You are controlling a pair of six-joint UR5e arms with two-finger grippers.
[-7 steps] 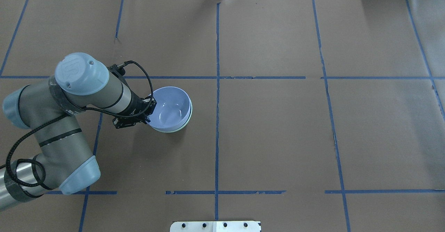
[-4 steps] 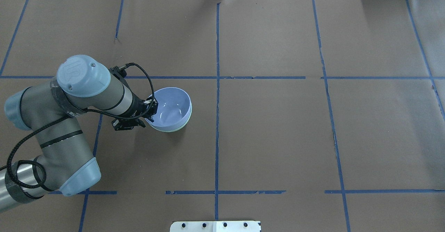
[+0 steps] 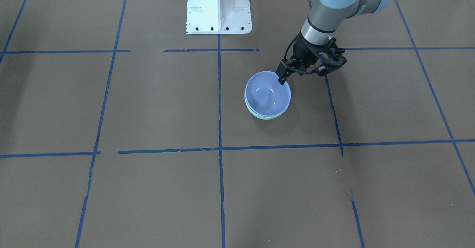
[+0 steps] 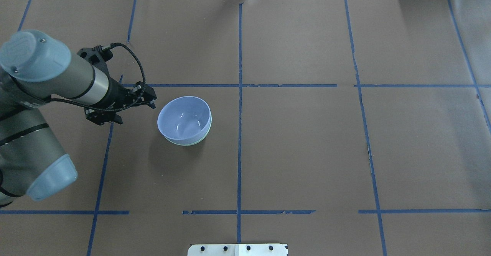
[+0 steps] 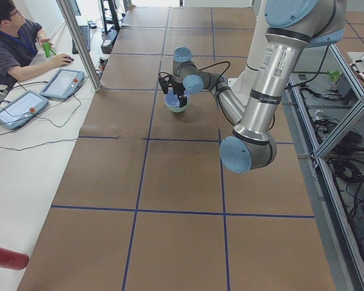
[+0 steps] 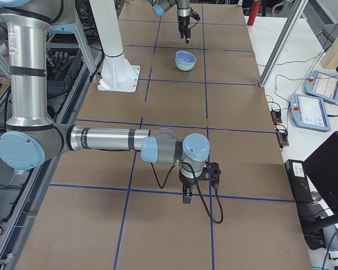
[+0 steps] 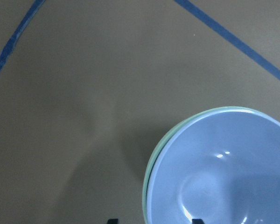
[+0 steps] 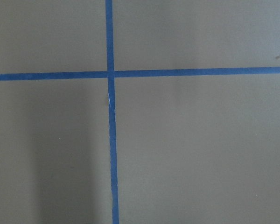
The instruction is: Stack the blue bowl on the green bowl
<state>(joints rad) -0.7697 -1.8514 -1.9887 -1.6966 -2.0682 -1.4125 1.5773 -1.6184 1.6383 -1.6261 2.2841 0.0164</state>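
just beside the blue bowl nested in the green bowl, left gripper hangs spread, empty; best lift clear without clipping the rim.

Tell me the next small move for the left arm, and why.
Probably lift the left gripper and pull it toward the robot's base. The blue bowl sits nested in the green bowl, whose rim shows just beneath it. The gripper is open, empty and clear of both bowls, so no further grasp looks needed.
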